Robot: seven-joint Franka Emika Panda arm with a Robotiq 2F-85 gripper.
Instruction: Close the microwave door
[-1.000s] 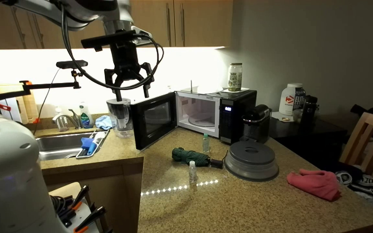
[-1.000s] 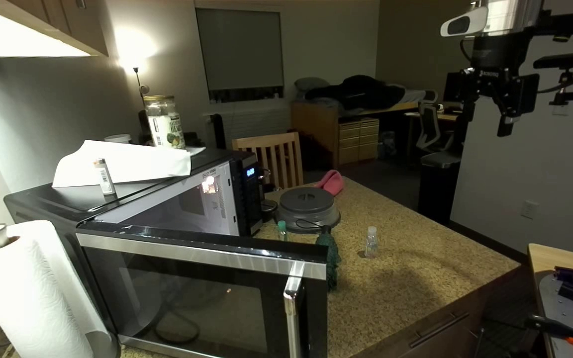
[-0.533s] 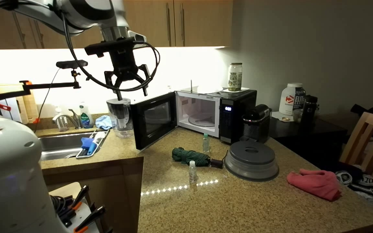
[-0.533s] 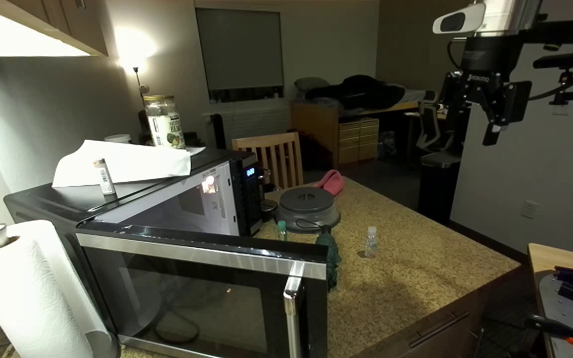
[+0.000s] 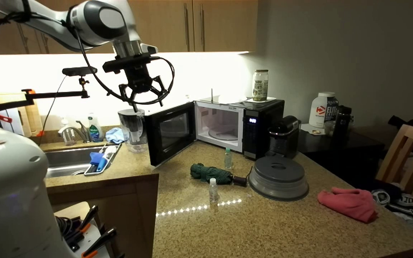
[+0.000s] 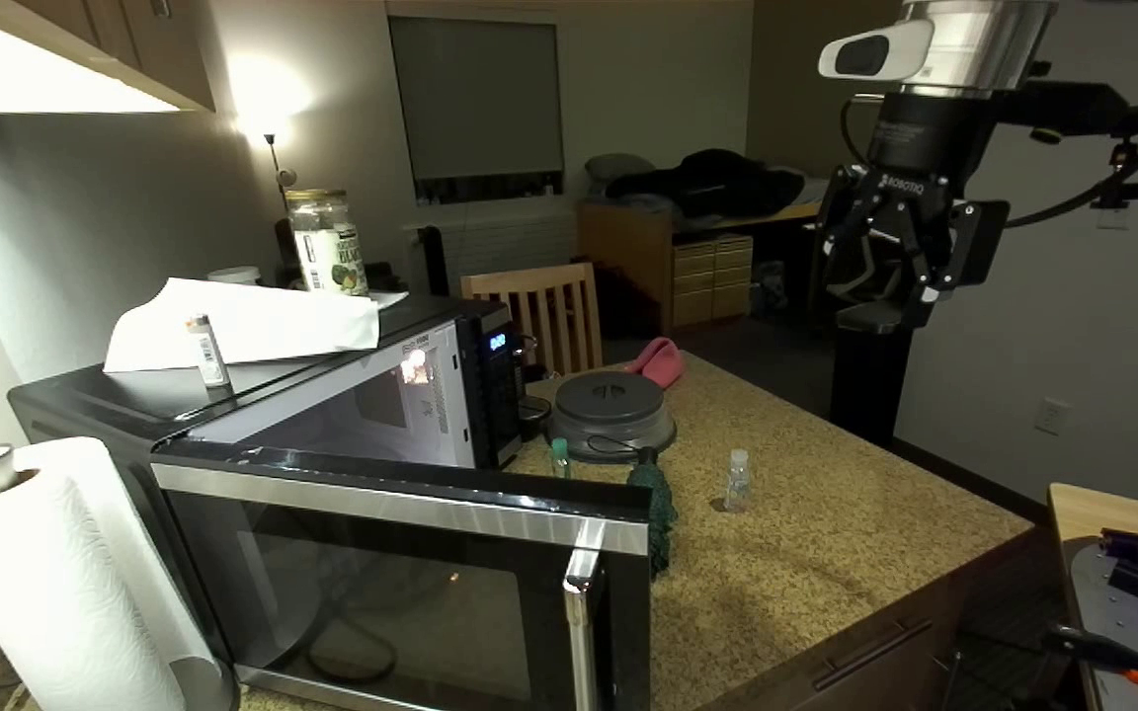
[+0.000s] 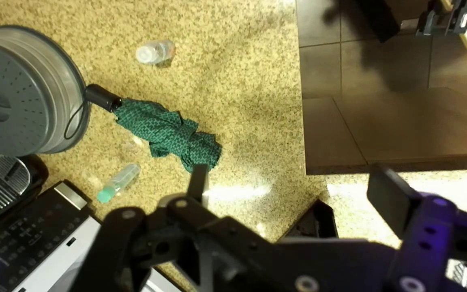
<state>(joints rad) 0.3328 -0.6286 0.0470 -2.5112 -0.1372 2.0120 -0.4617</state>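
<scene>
Hand [image 5: 148,106] is hanging from the arm [image 5: 102,21], pointing down, above the level of the surface [image 5: 281,225] and apart from the microwave door [image 6: 411,583]. Wrist view is showing its fingers [image 7: 389,200] spread wide apart, gripping nothing. Door is standing wide open in both exterior views, angling out from the front of the microwave [image 5: 254,138], its metal handle [image 6: 581,622] facing away from the oven cavity. Inside, a round turntable [image 5: 224,134] is lying flat. Display [image 5: 252,120] is glowing blue beside the cavity; digits hard to read. On top of the microwave a jar [image 6: 329,252], a white sheet [image 6: 263,321] and a small upright cylinder [image 6: 206,353] are sitting. Black coffee maker [image 5: 283,138] is standing just beside the microwave, control-panel side. Out front on the surface, a green-capped bottle [image 5: 228,160] is standing upright, near the microwave. Folded green umbrella [image 7: 168,129] is lying next, its dark grip pointing at the grey domed cover [image 7: 14,97]; cannot tell if those two are touching. White-capped bottle [image 5: 213,191] is standing upright farther out, past the umbrella. Pink cloth [image 5: 348,204] is lying bunched near the cover, toward the surface's edge. Past the door's free edge, in an exterior view, a water pitcher [image 5: 133,130] is standing, then a light blue cloth [image 5: 115,135] is lying, then a dish soap bottle [image 5: 95,129] is standing by the sink [image 5: 66,161]. Paper towel roll [image 6: 65,583] is standing near the door's hinge side.
</scene>
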